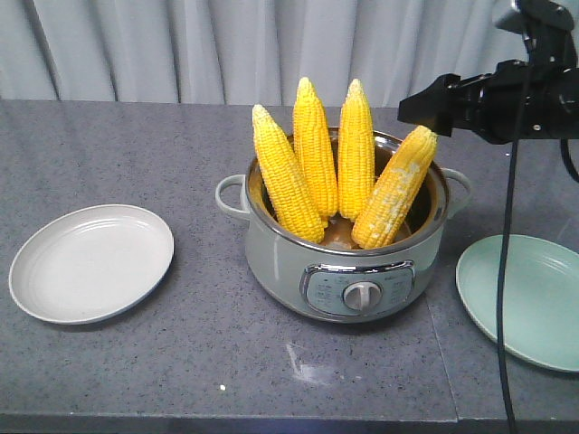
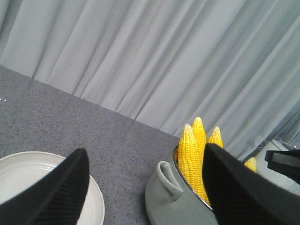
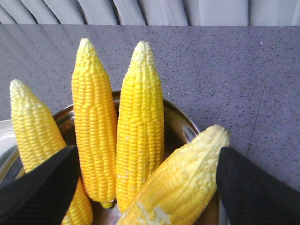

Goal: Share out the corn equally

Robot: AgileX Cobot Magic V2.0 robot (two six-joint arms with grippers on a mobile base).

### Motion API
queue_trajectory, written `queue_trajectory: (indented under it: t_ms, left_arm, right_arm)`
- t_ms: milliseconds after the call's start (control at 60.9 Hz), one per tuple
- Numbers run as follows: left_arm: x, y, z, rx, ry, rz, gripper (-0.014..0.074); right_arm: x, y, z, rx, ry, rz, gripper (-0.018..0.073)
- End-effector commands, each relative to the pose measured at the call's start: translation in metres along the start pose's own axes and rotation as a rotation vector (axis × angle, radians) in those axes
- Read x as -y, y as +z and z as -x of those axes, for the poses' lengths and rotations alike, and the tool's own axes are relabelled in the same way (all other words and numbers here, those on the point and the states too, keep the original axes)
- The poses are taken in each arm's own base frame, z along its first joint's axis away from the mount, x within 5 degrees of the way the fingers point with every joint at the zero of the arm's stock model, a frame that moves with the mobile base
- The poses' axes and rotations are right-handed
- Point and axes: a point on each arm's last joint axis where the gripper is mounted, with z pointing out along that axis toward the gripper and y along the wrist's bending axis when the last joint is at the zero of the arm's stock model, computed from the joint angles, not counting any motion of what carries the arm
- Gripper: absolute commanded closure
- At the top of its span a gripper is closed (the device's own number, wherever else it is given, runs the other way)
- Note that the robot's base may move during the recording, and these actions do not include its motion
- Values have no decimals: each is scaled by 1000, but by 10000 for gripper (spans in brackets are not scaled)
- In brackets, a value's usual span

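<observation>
No text, brand, number or sign can be read in any of the views. The only printed marks are on the control panel (image 1: 330, 287) at the front of the pot (image 1: 271, 258). There, faint small markings sit to the left and right of the round knob (image 1: 362, 295), but they are too small and blurred to make out as letters or figures

Glossy knobbly corn (image 1: 314, 149), shiny metal-rimmed pot (image 1: 271, 259)
</observation>
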Motion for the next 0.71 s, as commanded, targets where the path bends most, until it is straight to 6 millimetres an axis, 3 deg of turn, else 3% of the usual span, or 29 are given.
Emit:
queue_trajectory:
  t_ms: [0, 427, 575, 690]
  left_arm:
    - [5, 0, 12, 61, -14, -15, 94]
    - [5, 0, 12, 61, -12, -14, 94]
    - [5, 0, 12, 61, -12, -14, 94]
    - [5, 0, 12, 61, -12, -14, 94]
  right_arm:
    - [-4, -6, 20, 119, -35, -58, -13]
    - [11, 23, 8, 70, -12, -83, -6]
    - [10, 24, 6, 54, -11, -69, 57]
    - [8, 25, 4, 34, -10, -50, 155]
